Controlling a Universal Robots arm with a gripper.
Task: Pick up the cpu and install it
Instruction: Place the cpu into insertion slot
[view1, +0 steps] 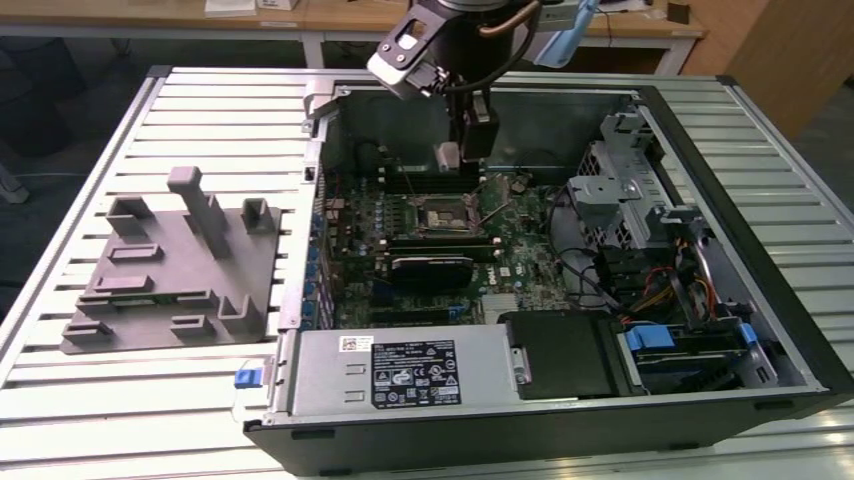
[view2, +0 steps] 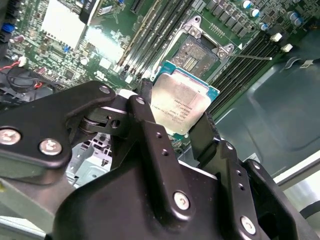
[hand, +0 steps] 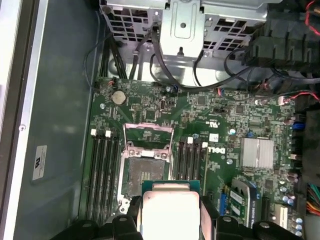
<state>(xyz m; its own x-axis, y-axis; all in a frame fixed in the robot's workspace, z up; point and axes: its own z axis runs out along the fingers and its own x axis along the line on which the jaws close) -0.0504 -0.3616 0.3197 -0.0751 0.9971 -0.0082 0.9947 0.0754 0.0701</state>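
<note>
The cpu (view2: 184, 100), a small square chip with a pale metal top and a green rim, hangs in the air with my gripper (view2: 175, 120) shut on two of its opposite edges. In the exterior view the gripper (view1: 450, 157) holds the cpu (view1: 447, 153) low inside the open computer case, above the motherboard's far side. The black socket (hand: 147, 162) lies open just beyond the cpu (hand: 170, 207), its metal frame (hand: 148, 131) swung up. In the second wrist view the socket (view2: 197, 50) shows past the chip. The black fingers (hand: 207, 210) flank the chip.
Memory slots (hand: 102, 170) run along both sides of the socket. A grey fixture (view1: 174, 270) stands on the slatted table at the exterior view's left. The case walls (view1: 534, 115), a drive cage (view1: 614, 190), loose cables (view1: 587, 270) and a power supply (view1: 400, 370) surround the board.
</note>
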